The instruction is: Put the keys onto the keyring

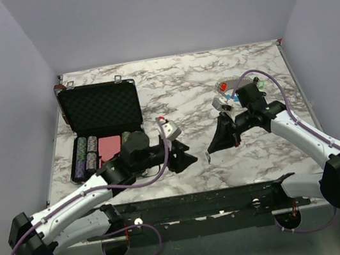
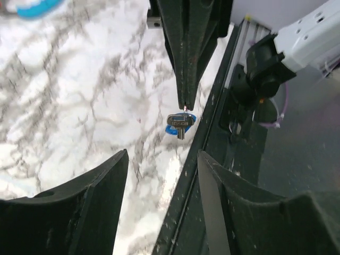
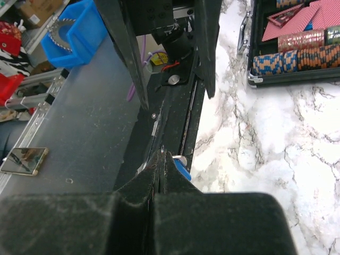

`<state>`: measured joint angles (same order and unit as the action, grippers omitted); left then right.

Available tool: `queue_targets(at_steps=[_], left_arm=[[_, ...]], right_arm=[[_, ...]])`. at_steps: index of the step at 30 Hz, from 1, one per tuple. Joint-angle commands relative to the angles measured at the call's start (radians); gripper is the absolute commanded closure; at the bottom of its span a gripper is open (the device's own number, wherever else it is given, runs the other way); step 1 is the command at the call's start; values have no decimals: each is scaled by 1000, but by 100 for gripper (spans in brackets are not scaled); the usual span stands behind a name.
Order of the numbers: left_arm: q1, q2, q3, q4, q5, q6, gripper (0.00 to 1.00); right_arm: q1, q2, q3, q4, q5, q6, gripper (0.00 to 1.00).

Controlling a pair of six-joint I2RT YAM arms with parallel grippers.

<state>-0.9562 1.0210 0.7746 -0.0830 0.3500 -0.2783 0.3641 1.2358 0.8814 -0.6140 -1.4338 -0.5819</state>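
"How do the arms sit?"

"Both reach inward, tips nearly meeting well above the marble surface [image 1: 257, 146]. The left gripper [image 2: 162, 154] stands apart, holding nothing. The right gripper [image 3: 161, 156] is pinched together on the blue key [image 2: 179, 123]."

"What room is there?"

"The black rail [image 1: 220, 200] at the near edge lies well below the key. Bare veined marble stretches toward the foam-lined case [image 1: 99, 109]."

"And the keyring [image 1: 227, 99]?"

"It lies limp and grey, with a light-blue stretch, behind the right wrist and well apart from the key."

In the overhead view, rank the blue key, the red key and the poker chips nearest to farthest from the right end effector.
1. blue key, pinched in the right end effector tips.
2. red key, farther back on the table.
3. poker chips, in the case at far left.
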Motion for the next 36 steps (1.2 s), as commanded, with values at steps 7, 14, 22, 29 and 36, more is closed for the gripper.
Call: queue_targets(at_steps=[7, 14, 22, 29, 36], left_arm=[[-4, -167, -402, 716, -42, -44, 39], [-52, -53, -374, 847, -34, 30, 43], [-84, 34, -334, 796, -13, 116, 47], [-118, 88, -316, 746, -3, 194, 49], [-162, 114, -325, 741, -11, 274, 51]], right_arm=[[-22, 7, -25, -38, -223, -154, 100], [-22, 14, -27, -119, -223, -295, 99], [-22, 16, -6, -352, -160, -637, 100], [-22, 25, 13, -611, -93, -1065, 100], [-22, 36, -25, -736, -31, -1386, 100]])
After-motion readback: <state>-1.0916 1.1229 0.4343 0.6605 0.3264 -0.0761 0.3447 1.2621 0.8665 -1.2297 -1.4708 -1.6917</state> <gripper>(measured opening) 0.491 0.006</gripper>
